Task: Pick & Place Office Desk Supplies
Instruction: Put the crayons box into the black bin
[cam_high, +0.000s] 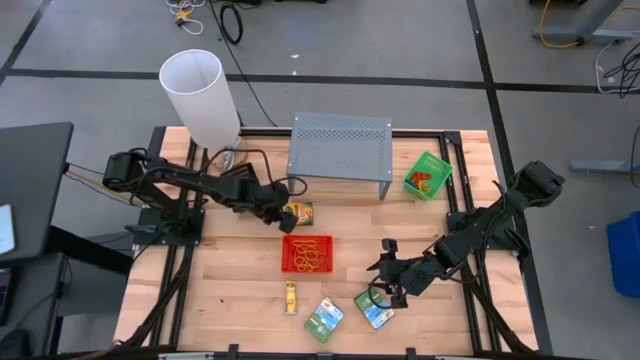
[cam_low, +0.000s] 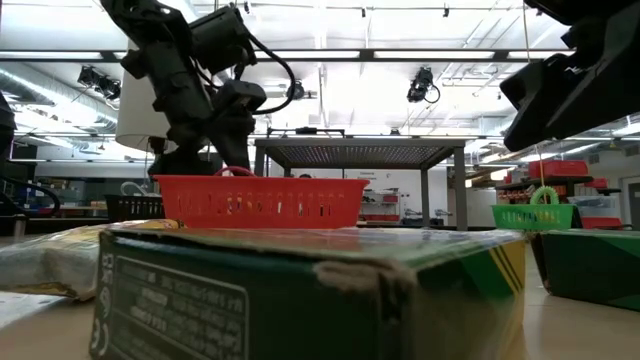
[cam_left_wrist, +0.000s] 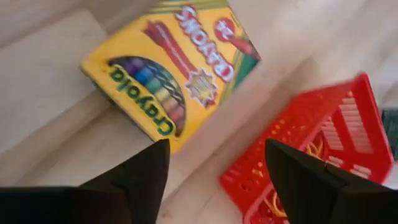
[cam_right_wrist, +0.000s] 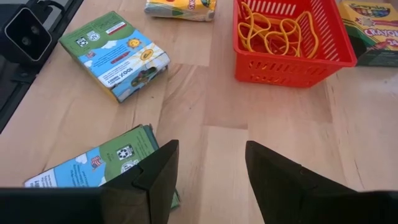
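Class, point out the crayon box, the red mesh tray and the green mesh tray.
crayon box (cam_left_wrist: 166, 74): left wrist view, middle of its yellow printed face.
red mesh tray (cam_right_wrist: 292, 64): right wrist view, its near side wall.
green mesh tray (cam_high: 441, 166): high view, its right rim.

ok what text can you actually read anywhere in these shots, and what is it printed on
"Crayola": on the face of the yellow crayon box, left wrist view.
"CRAYONS": on the same face, in red letters.
"CRAYOL...": cut off, on the crayon box seen from the right wrist.
Print on the two green-blue packets: too small to read.
White marks on the dark green box in the low view: blurred, unreadable.
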